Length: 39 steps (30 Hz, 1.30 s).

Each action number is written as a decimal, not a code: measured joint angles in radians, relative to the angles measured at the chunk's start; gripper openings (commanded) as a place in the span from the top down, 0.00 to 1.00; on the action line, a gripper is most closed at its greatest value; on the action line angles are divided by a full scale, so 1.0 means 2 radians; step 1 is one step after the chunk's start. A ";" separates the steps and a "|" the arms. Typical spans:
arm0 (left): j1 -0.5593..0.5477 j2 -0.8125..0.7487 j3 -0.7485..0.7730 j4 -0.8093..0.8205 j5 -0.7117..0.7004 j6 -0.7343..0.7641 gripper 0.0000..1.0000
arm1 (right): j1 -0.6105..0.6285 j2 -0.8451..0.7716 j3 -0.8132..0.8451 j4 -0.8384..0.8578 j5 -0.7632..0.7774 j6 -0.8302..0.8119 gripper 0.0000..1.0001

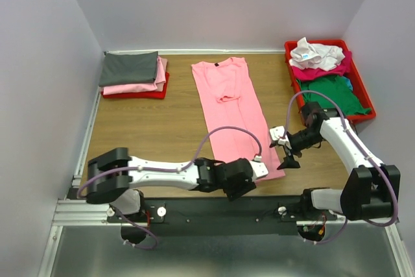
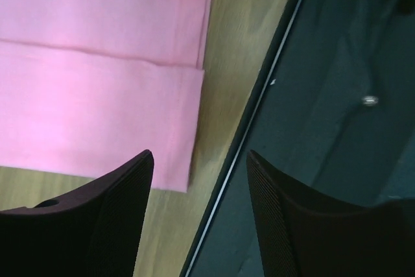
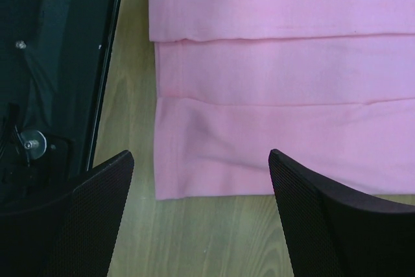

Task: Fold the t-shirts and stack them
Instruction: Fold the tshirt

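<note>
Inspecting the near edge of the worktop (image 1: 149,128), I find the pink t-shirt (image 1: 230,105) lying as a long folded strip, with my left claw (image 2: 199,155) and right claw (image 3: 201,154) both open and empty at its hem, apparently placed to lift it.

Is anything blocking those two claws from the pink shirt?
Nothing visible does. The left gripper and right gripper hang open right at the pink t-shirt's near hem, with only bare wooden table around it.
</note>
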 measured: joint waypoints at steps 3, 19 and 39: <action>-0.013 0.060 0.012 -0.021 -0.032 -0.011 0.38 | 0.000 0.000 -0.006 0.001 -0.003 0.006 0.09; -0.016 0.115 0.046 -0.062 -0.095 -0.020 0.46 | 0.000 -0.010 -0.038 0.023 0.003 0.034 0.10; -0.018 0.120 0.036 -0.055 -0.111 -0.084 1.00 | 0.000 -0.029 -0.066 0.045 0.029 0.041 0.11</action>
